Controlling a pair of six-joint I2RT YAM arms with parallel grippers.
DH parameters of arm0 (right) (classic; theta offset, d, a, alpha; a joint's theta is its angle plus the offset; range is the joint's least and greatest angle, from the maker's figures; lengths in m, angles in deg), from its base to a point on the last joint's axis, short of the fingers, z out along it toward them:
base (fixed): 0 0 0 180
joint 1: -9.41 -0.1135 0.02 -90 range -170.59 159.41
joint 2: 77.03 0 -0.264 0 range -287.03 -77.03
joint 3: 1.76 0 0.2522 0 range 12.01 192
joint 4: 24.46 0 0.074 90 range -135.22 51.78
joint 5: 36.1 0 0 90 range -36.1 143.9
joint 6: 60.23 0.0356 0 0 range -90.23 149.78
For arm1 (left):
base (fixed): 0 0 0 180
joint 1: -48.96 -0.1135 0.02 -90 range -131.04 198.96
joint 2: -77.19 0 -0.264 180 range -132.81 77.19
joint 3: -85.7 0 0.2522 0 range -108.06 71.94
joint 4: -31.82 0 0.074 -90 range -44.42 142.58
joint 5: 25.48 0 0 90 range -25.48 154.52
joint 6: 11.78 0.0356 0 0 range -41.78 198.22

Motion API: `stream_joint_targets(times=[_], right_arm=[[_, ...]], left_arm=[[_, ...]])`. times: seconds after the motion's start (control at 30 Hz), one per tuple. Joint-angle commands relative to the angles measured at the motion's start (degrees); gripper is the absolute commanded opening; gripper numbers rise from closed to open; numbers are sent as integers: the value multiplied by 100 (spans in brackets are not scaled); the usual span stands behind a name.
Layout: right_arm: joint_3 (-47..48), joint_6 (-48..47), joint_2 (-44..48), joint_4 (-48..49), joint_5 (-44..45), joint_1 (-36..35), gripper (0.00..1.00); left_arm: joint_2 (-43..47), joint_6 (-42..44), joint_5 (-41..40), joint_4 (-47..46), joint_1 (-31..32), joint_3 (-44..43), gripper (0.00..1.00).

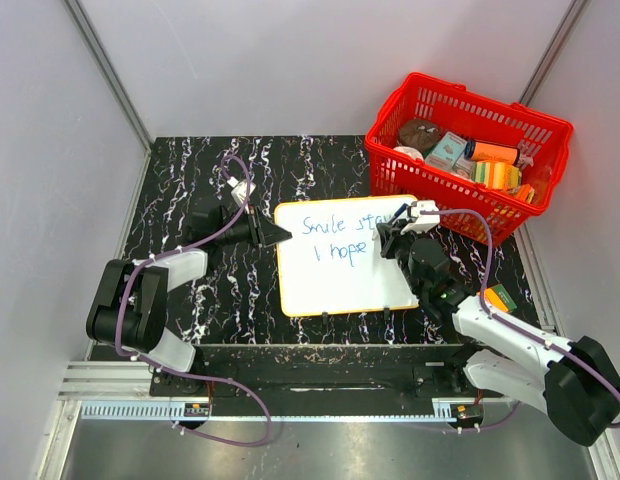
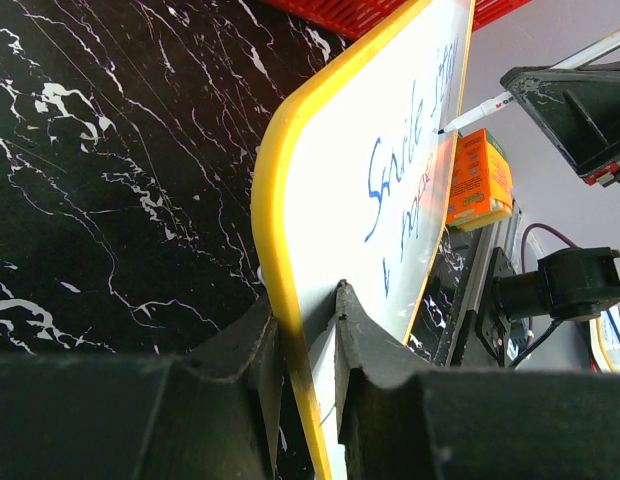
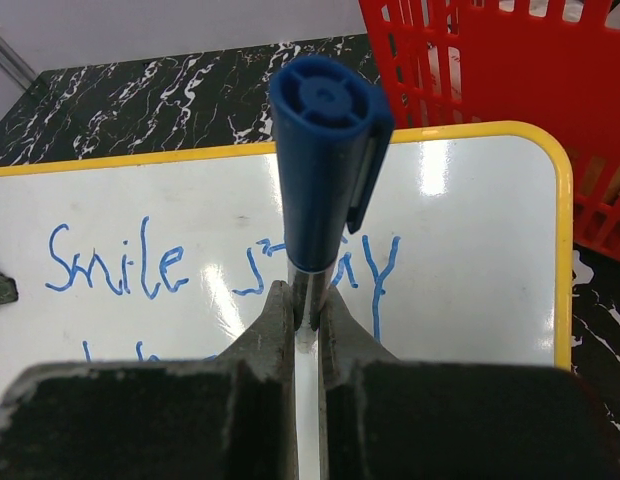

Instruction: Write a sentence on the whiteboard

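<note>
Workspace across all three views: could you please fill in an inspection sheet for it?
Surface: black marbled table, whiteboard held tilted over it.
Job's things: the sentence is in blue, "Smile stay" above "hope".
Clutter: red basket of packages at far right; orange box beside the right arm.
Claws: left claw shut on the whiteboard's edge; right claw shut on the marker.
Cables: purple cables loop along both arms.
Surroundings: pale walls; nothing else seen.

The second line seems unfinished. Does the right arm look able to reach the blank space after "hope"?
Probably yes: the right end effector holds the marker near that spot on the whiteboard with nothing between; the left end effector clamps the other edge.
</note>
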Motion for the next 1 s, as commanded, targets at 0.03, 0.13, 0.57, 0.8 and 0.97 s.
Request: stream_joint_targets(times=[0.03,0.13,0.57,0.8,0.97], right_arm=[[230,83,-47,55,-103,-32,0],[222,101,-12,-33,-182,-23,0],[55,364,225,-543,-349,-32,0],[-86,496,436,-754,-490,-49,0],[-191,575,541,-868,-551,-128,0]], left_arm=[[-109,1032,-912,-149,-123,91,0],[-126,1032,-912,-149,-123,82,0],[-109,1102,-965,-26,-105,47,0],[-118,1147,-1018,36,-70,12,0],[-109,1173,-1027,71,-61,3,0]])
